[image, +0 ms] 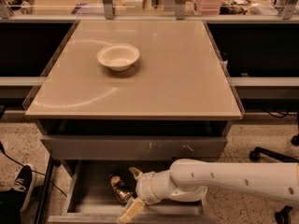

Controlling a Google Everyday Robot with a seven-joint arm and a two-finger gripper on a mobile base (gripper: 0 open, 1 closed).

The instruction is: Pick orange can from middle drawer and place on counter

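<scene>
The orange can [120,187] lies tilted on the grey floor of the open middle drawer [88,190], left of centre. My gripper [132,192] reaches in from the right on a white arm and is open. One pale finger [135,172] is behind the can and the other [130,212] is in front, right next to the can's right side. The beige counter [177,73] is above, with a white bowl [118,56] on its left half.
A closed grey drawer front with white scratches [140,147] sits above the open drawer. A person's shoe [21,183] and a cable are on the floor at left. Office chair wheels [256,155] stand at right. Clutter lines a shelf behind the counter.
</scene>
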